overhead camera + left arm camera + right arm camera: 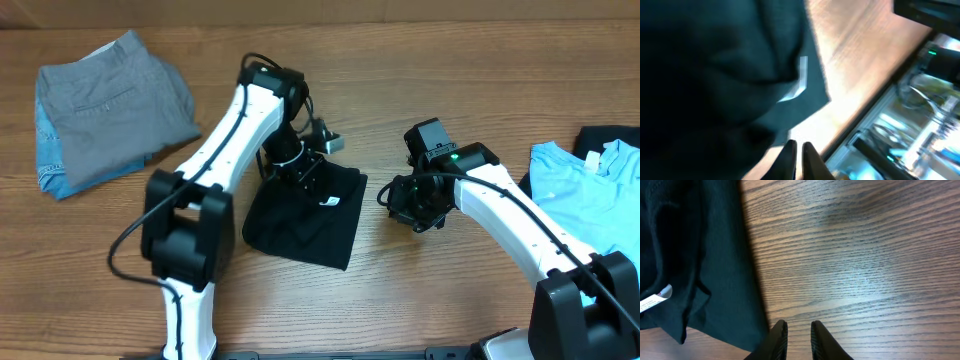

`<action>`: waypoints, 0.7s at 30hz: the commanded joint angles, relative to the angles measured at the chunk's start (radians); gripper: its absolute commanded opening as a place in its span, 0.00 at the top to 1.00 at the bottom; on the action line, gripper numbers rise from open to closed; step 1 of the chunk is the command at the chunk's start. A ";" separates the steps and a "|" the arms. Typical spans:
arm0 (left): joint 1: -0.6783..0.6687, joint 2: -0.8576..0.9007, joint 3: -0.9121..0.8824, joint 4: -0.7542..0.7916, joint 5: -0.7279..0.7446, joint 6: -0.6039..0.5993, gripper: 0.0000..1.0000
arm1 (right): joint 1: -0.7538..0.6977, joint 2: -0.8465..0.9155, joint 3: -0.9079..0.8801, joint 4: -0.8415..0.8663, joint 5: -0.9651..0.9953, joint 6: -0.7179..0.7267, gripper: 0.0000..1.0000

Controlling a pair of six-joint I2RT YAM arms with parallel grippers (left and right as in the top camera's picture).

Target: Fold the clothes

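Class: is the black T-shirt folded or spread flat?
Folded: the black T-shirt lies as a compact rectangle, its white label on top.

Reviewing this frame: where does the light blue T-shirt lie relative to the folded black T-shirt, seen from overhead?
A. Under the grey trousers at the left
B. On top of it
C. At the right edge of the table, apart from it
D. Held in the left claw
C: the light blue T-shirt lies at the right edge, well apart from the black T-shirt in the middle.

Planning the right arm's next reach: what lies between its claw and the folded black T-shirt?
Only bare wood table, seen overhead, separates the right claw from the black T-shirt.
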 commanded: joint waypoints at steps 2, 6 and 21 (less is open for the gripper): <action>0.107 -0.158 0.000 0.074 -0.216 -0.084 0.00 | -0.002 -0.017 0.023 0.003 0.012 -0.007 0.80; 0.193 -0.129 -0.002 0.134 -0.155 -0.048 0.00 | -0.002 -0.017 0.023 0.004 0.012 -0.007 0.80; 0.173 0.098 -0.002 0.073 0.233 0.238 0.60 | -0.002 -0.017 0.023 -0.006 0.012 -0.007 0.80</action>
